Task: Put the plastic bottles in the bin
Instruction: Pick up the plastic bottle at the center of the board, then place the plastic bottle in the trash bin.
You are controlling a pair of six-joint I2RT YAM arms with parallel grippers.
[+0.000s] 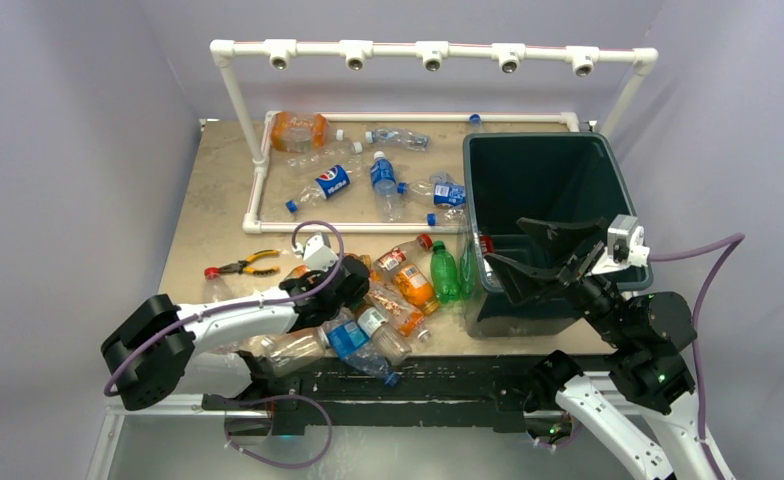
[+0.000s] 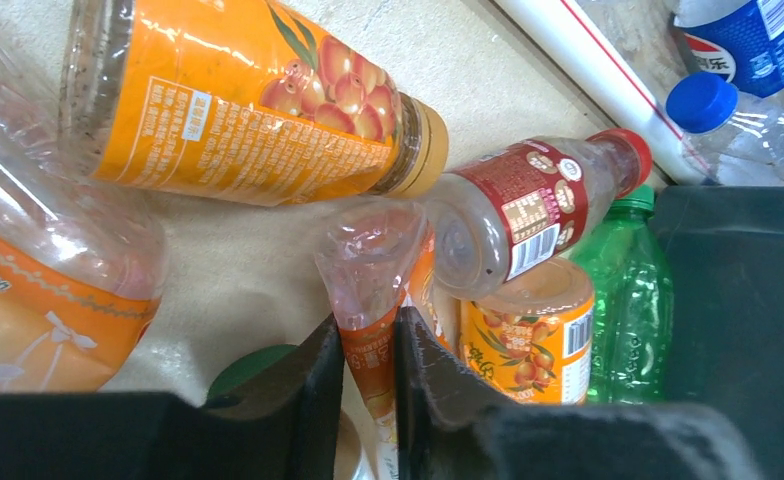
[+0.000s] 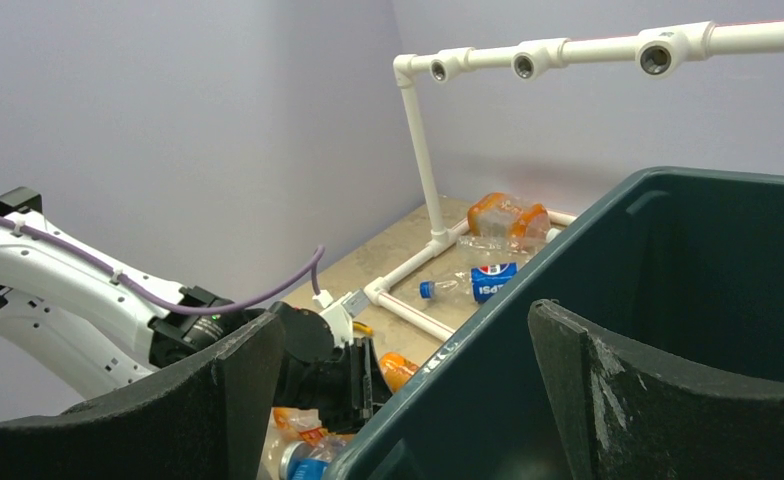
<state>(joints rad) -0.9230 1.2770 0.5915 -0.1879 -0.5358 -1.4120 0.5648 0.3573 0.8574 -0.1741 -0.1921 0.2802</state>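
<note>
Pinching the crushed orange-label bottle [image 2: 368,250] by its flattened end, the left gripper [image 2: 366,400] sits nearly shut in the pile beside the bin [image 1: 536,138]. Soft plastic may slip free on lifting. The right gripper [image 1: 508,243] hangs wide, empty, over the bin's rim.

The table [image 1: 218,190] is mottled beige. At two o'clock on it, the bin [image 1: 538,180] is dark green. The pipe frame [image 1: 428,50] is white with a thin red stripe. At eleven o'clock the big bottle [image 1: 298,131] is orange. Toward twelve, the blue-capped bottle [image 1: 333,181] is clear, its label blue, red and white. Near four, the green bottle [image 1: 444,272] has a green cap. At nine, the pliers [image 1: 253,263] have yellow-and-black handles. In the left wrist view, the red-capped bottle [image 2: 528,205] bears a dark red label, and the crumpled bottle [image 2: 368,270] is clear with an orange label.
</note>
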